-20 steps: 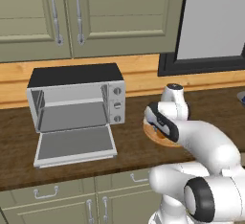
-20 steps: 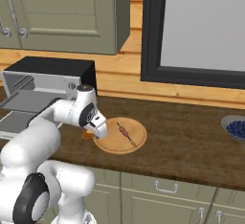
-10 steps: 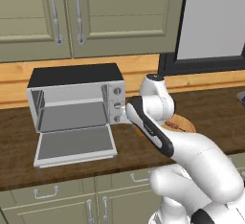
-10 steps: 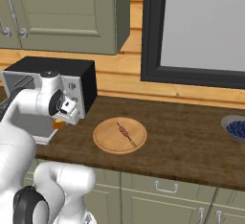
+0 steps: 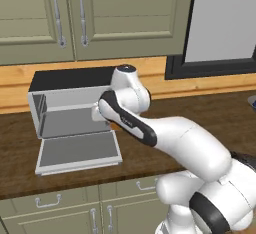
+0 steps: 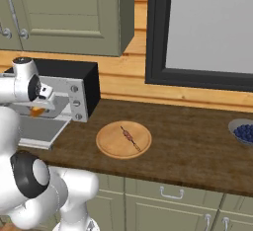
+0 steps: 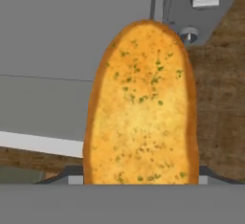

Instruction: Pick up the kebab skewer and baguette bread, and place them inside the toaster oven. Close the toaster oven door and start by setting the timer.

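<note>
While the toaster oven door (image 5: 79, 151) lies open, the end effector (image 7: 141, 182) apparently grips the baguette bread (image 7: 141, 108).

Left base view sits behind the arm, looking down at the toaster oven (image 5: 75, 113) mid-left of frame. Right base view faces the same table (image 6: 188, 146) from the other side, oven at its left edge. Hand view is super close, oven knobs in its upper right.
</note>
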Robot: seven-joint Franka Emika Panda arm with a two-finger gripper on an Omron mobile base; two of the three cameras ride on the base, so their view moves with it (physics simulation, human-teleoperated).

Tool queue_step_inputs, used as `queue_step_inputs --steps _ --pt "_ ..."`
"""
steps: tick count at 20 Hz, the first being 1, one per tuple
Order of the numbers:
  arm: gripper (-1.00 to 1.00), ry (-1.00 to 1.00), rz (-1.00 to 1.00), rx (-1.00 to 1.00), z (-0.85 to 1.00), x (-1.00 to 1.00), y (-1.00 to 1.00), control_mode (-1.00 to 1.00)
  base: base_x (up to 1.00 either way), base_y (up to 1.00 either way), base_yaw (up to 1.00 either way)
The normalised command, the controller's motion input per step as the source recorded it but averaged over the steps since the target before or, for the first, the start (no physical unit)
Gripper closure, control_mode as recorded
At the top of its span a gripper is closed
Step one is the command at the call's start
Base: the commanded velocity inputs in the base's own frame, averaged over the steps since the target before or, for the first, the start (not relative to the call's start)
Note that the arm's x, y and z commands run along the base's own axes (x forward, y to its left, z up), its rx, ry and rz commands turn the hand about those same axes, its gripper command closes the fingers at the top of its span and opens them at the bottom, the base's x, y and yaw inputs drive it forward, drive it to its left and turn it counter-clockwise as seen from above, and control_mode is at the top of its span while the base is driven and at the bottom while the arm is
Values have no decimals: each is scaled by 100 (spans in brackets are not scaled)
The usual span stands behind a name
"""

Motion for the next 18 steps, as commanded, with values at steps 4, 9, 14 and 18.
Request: queue_step_inputs --steps 4,9,14,18 --pt "100 -10 4 -6 -3 6 100 -100 0 0 0" --pt "100 -9 0 0 -2 30 91 -100 0 0 0" --pt "100 -11 -3 3 -16 34 79 -100 0 0 0" --pt "100 -8 -9 6 -31 54 41 -100 0 0 0"
